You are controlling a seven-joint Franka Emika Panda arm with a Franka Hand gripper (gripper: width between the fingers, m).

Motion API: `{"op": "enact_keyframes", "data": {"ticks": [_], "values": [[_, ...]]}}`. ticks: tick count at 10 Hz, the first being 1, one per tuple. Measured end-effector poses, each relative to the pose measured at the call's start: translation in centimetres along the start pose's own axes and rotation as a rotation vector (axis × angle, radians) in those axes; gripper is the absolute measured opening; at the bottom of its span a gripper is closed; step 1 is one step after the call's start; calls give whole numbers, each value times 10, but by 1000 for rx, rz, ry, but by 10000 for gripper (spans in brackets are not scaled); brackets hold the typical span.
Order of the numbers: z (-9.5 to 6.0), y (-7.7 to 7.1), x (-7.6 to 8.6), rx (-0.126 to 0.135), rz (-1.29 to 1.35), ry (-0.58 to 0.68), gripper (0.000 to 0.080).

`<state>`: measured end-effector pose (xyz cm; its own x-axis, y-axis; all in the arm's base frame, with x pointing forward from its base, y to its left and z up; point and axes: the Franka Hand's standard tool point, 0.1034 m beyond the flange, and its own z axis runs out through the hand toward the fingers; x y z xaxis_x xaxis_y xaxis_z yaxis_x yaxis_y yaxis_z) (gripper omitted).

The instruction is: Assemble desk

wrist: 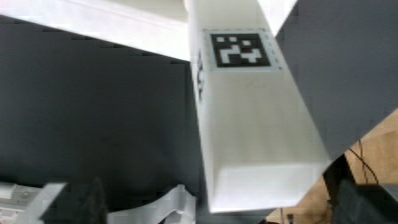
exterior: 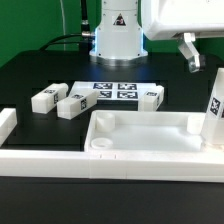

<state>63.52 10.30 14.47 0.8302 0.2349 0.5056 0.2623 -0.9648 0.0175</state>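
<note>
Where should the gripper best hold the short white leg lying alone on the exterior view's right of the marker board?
Probably mid-length on the short white square-section plastic leg, across its two long flat sides, coming down from above: it lies flat on the black table, with both those sides free.

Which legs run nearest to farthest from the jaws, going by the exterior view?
1. Upright leg, at the panel's corner, exterior view's right.
2. Lone lying leg, right of the marker board.
3. Inner leg of the left pair.
4. Outermost left leg.
</note>
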Motion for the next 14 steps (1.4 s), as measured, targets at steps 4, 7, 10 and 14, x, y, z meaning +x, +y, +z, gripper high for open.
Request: {"op": "enact_keyframes", "data": {"ticks": [4, 7, 10, 14], "values": [[5, -2, -6, 8, 49, -45, 649], [9, -17, -13, 44, 103, -270, 649], [11, -18, -21, 78, 102, -504, 649], [12, -8, -9, 81, 99, -517, 649]]}}
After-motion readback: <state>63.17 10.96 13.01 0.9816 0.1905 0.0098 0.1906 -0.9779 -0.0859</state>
